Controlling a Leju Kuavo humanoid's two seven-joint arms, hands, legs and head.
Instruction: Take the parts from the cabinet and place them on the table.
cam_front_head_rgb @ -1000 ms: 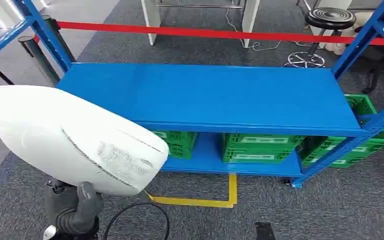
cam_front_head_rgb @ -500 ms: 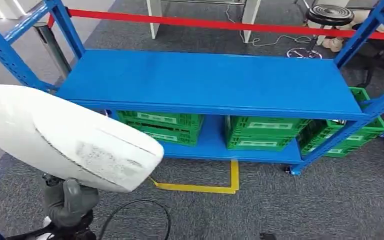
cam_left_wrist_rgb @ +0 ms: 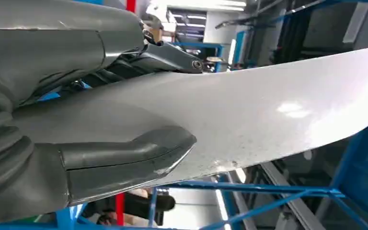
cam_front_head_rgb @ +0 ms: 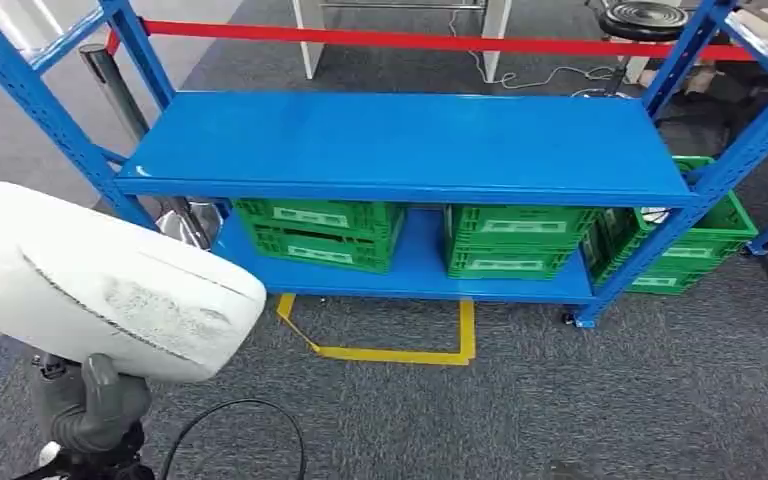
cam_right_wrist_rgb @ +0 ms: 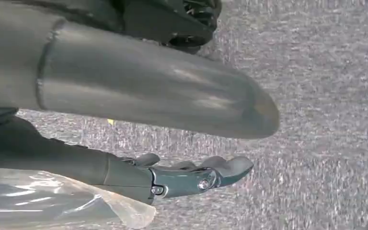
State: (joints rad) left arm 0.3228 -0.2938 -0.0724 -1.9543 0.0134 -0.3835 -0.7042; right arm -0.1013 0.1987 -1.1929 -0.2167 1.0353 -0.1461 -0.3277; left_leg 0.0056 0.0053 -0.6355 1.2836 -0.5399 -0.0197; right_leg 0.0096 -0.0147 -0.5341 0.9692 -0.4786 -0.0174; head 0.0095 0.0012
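The blue rack [cam_front_head_rgb: 405,145] has slid up and looks smaller as the robot backs away. The left robot hand [cam_left_wrist_rgb: 76,143] grips a large, smooth white curved panel [cam_front_head_rgb: 100,285], scuffed grey near its edge, above its fingers. The right robot hand [cam_right_wrist_rgb: 172,143] hangs with fingers apart, holding nothing.

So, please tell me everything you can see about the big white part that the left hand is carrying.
The white part is a large, smooth, curved shell with rounded ends, like glossy plastic or painted panel. One end shows a scuffed, greyish patch, and a thin dark line runs across its surface. It lies tilted, low at the left of the head view, above the grey carpet and in front of the blue rack, not touching it. The left hand holds it from beneath, thumb pressed on one face and dark fingers on the other.
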